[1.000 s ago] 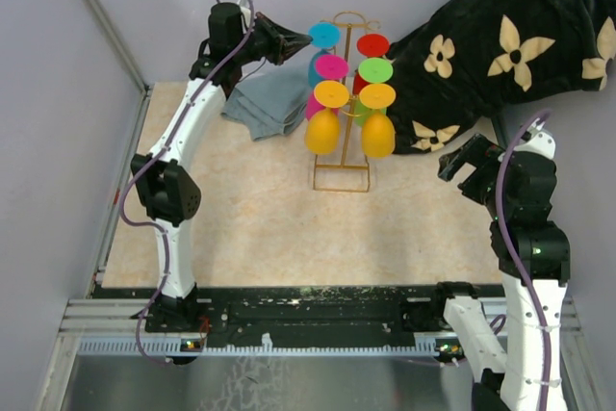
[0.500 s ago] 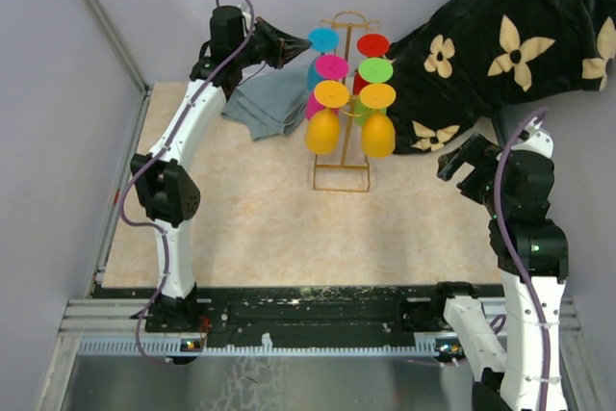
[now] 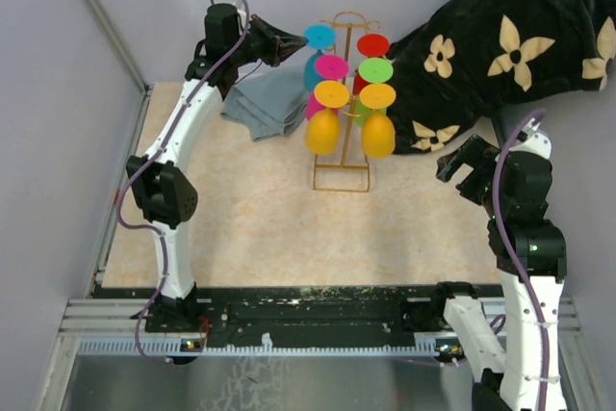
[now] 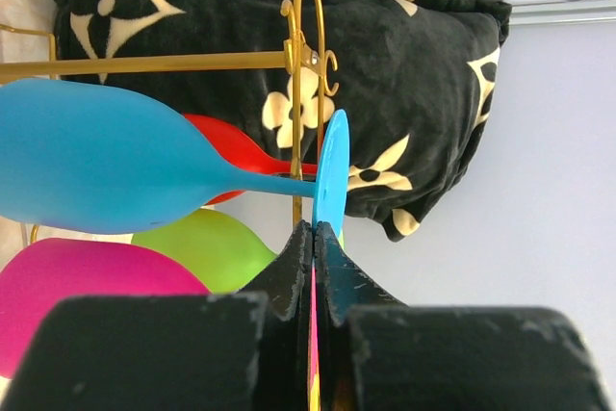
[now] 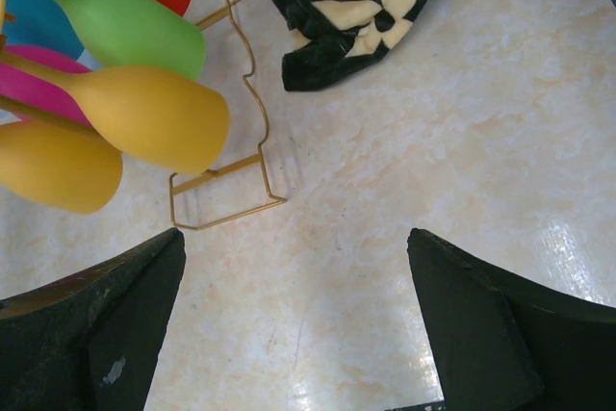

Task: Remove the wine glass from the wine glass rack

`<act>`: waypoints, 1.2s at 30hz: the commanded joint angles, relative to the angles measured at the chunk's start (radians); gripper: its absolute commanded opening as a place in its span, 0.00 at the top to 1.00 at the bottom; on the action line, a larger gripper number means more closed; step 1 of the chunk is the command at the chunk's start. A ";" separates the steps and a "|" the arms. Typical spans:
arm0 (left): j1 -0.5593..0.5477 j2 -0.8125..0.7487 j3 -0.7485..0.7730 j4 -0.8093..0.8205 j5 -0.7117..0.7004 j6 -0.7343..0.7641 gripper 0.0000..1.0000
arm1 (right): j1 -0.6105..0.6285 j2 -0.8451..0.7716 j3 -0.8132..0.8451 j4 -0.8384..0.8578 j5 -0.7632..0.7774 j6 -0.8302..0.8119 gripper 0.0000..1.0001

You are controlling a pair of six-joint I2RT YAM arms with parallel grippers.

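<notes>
Beige marbled table (image 3: pixel 250 228) holds wine glass rack (image 3: pixel 342 190); grey walls (image 3: pixel 58 141).

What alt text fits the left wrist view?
Shut black fingers sit at the edge of the disc foot of a blue plastic wine glass hanging on a gold wire rack. A red glass, green glass and pink glass hang nearby, before a black blanket with cream flowers.

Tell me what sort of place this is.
Likely a robot test cell, not a kitchen: bare grey walls box in a small table, two arms are bolted to a metal rail, and the wine glass rack holds toy-bright glasses.
</notes>
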 commanded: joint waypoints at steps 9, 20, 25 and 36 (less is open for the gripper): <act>0.036 -0.076 -0.023 -0.003 -0.006 -0.017 1.00 | -0.005 -0.009 0.004 0.040 -0.005 0.005 0.02; 0.166 -0.117 -0.061 0.071 0.066 0.118 1.00 | -0.005 0.033 0.095 0.034 0.008 -0.025 0.02; 0.239 -0.141 -0.085 0.059 0.143 0.249 1.00 | -0.005 0.117 0.189 0.056 -0.018 -0.054 0.02; 0.268 -0.291 -0.100 -0.064 0.134 0.837 1.00 | -0.005 0.412 0.492 0.117 -0.213 -0.101 0.02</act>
